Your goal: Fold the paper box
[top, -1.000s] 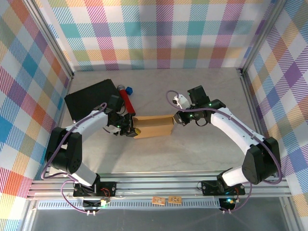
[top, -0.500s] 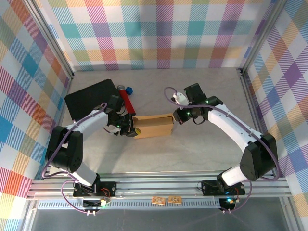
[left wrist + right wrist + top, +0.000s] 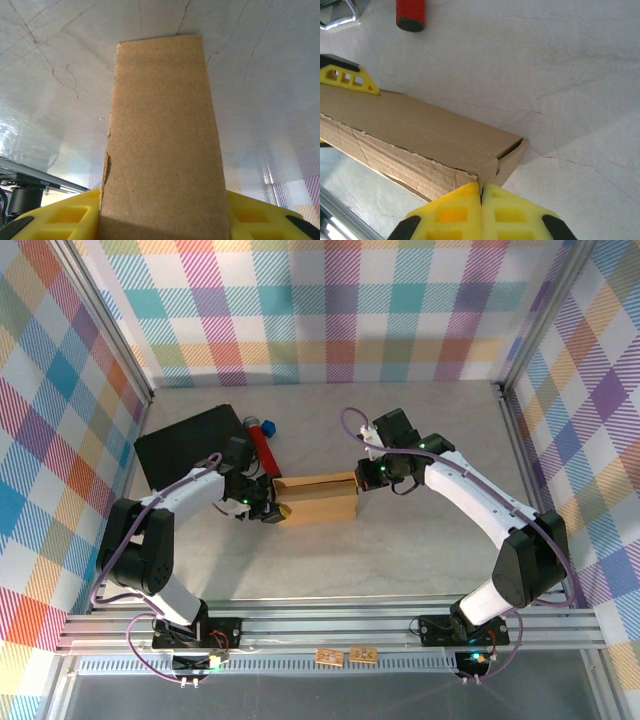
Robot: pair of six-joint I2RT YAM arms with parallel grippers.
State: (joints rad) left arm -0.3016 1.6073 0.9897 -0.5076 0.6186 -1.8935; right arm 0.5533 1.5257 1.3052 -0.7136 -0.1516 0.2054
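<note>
The paper box (image 3: 318, 498) lies about the middle of the tabletop (image 3: 420, 560), a long, low brown cardboard shape with its length running between the left and right edges. The two arms reach in to it from opposite ends. At the box's left end, the left wrist view shows a cardboard panel running straight up between the two yellow left fingers (image 3: 70, 215). It fills the gap from one to the other, so they are partly spread and clamped across the width of the box. From the right wrist view, one of those yellow fingers shows past the far end of the box, against its upper edge. At the box's right end the right fingers (image 3: 455, 212) are almost shut, with the thin cardboard edge pinched between them. Their tips sit at the box's upper corner. Beside that corner the end flap stands slightly ajar, leaving a dark slit. The long upper edge that leads to the corner is rough and frayed. A black case (image 3: 190, 445) lies flat toward the far left corner of the tabletop. A red cylinder (image 3: 263, 450) lies slanted between the case and the box, its near end close to the box's far left corner.
</note>
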